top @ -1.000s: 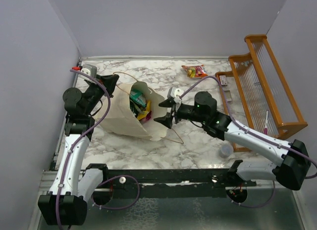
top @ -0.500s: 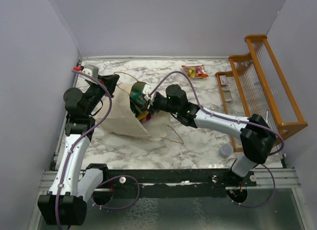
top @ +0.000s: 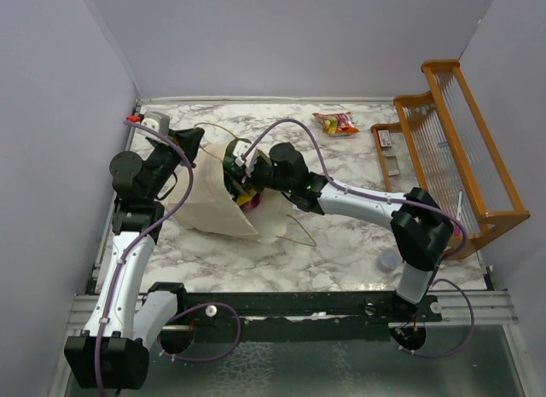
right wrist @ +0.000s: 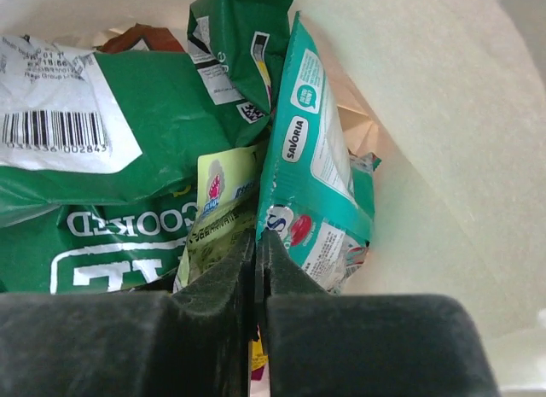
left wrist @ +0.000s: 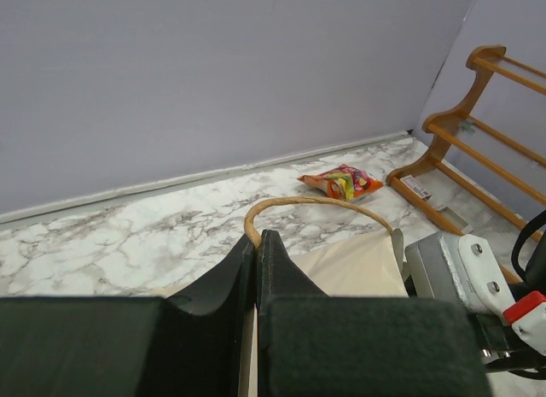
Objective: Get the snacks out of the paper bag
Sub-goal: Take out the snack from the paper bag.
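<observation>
Because the snacks have to come out through a mouth that would otherwise sag shut, the left arm's fingers (left wrist: 223, 282) are pressed together on one tan loop handle of the paper bag (top: 213, 205), holding that side up. That hold seems meant to keep the opening wide for the other arm.

The bag rests on the marble bench (top: 341, 235) left of centre. It is tipped so its mouth faces up and toward the right arm. Its long axis looks to run from its base at the near left up to the mouth, though the overhead view is too crumpled to be sure.

The right arm's fingers (right wrist: 213, 299) are inside that mouth. They are pressed together, their tips at the seam where a teal packet (right wrist: 311, 158) meets a pale yellow-green pack (right wrist: 223, 192). I cannot tell whether an edge is caught between them.

The teal packet stands on edge against the cream wall, its long axis pointing into the bag's depth. A green chip bag (right wrist: 128, 175) lies crumpled to its left.

One red-orange candy pack (top: 335, 122) lies on the bench near the back wall, well apart from the bag.
</observation>
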